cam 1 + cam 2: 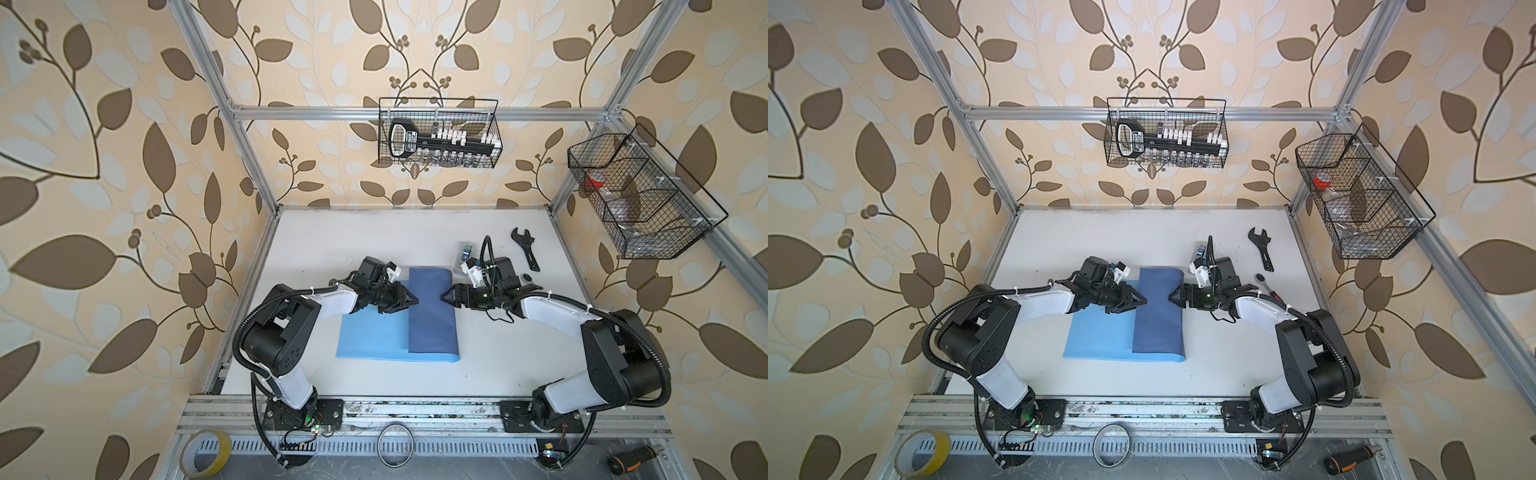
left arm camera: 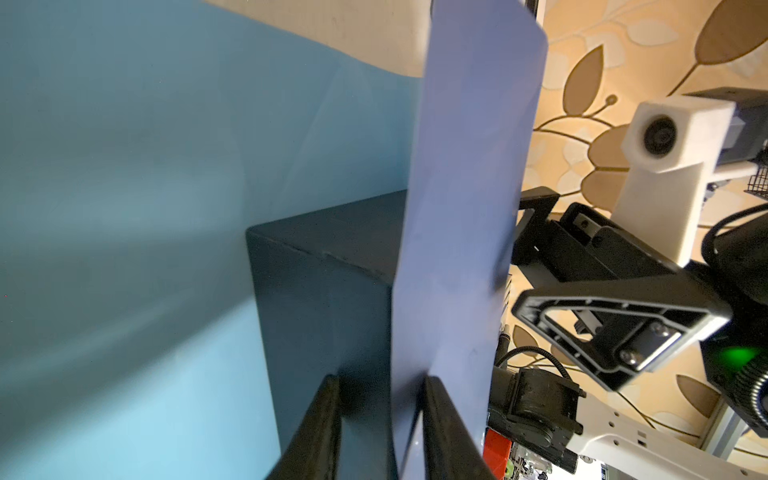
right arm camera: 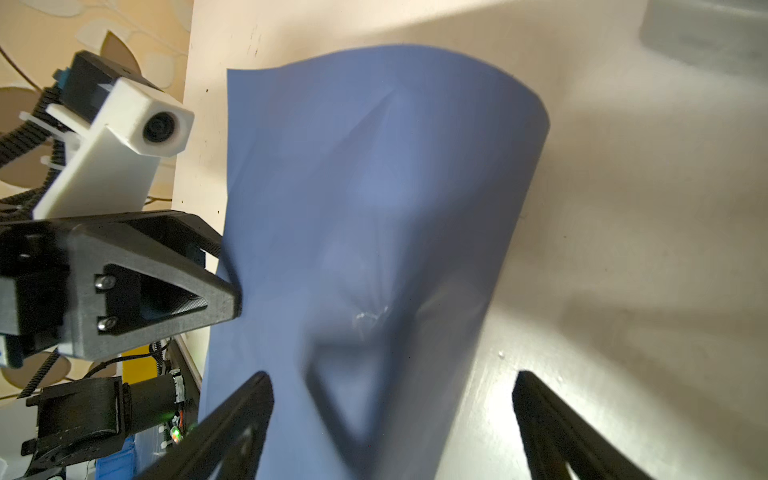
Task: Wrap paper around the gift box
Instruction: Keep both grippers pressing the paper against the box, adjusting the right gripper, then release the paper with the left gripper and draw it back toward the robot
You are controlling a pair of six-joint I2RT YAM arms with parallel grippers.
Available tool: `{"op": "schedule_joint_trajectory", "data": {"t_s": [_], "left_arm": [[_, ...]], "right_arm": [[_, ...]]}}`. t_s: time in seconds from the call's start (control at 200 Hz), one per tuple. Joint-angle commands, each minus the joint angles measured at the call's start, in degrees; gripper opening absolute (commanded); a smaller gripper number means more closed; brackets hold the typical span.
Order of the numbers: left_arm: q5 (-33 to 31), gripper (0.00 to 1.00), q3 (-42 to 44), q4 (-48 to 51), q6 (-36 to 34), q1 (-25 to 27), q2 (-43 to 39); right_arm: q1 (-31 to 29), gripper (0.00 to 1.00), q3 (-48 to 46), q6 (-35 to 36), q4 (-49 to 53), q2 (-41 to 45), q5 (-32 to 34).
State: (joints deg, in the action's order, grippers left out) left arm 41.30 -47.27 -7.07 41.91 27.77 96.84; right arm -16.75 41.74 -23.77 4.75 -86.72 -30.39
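Paper [image 1: 365, 336]: large thin blue sheet on white table [image 1: 498, 365], slate flap folded over its 3 o'clock side
Box [image 2: 324, 291]: matte dark blue cube beneath that flap
Left pincer [image 1: 413, 300]: flap's 9 o'clock, narrowly parted astride its edge
Right pincer [image 1: 444, 297]: 3 o'clock, gaping

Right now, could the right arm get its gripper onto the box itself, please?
Probably not directly: the paper is folded over the box and covers the side facing the right gripper, so it could likely touch the box only through the paper.

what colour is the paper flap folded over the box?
Dark slate-blue flap; the rest of the paper is light sky-blue. Clearest in a top view.
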Motion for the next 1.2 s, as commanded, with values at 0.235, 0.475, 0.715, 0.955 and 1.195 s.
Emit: {"op": "schedule_joint_trajectory", "data": {"t_s": [0.235, 0.475, 0.715, 0.955, 1.195], "left_arm": [[-4.1, 0.41, 1.55, 4.91, -1.16, 0.53, 0.35], [-12.32, 0.68, 1.13, 11.69, -2.97, -3.14, -9.44], [-29.67, 0.81, 6.89, 23.62, -6.39, -14.31, -24.39], [-35.38, 0.88, 12.27, 27.08, -5.53, -17.94, -28.78], [-27.18, 0.84, 12.46, 24.1, -5.91, -18.35, -21.1]], "right_arm": [[0.03, 0.86, -3.72, 1.88, -0.98, -3.2, 1.33], [0.01, 0.86, -5.03, 1.97, -1.63, -2.06, 2.88], [0.01, 0.86, -6.48, 1.02, -3.42, -1.46, 3.23], [0.04, 0.85, -7.21, 0.57, -4.17, -0.34, 3.28], [0.05, 0.84, -7.47, 0.39, -4.75, -0.08, 3.14]]}}
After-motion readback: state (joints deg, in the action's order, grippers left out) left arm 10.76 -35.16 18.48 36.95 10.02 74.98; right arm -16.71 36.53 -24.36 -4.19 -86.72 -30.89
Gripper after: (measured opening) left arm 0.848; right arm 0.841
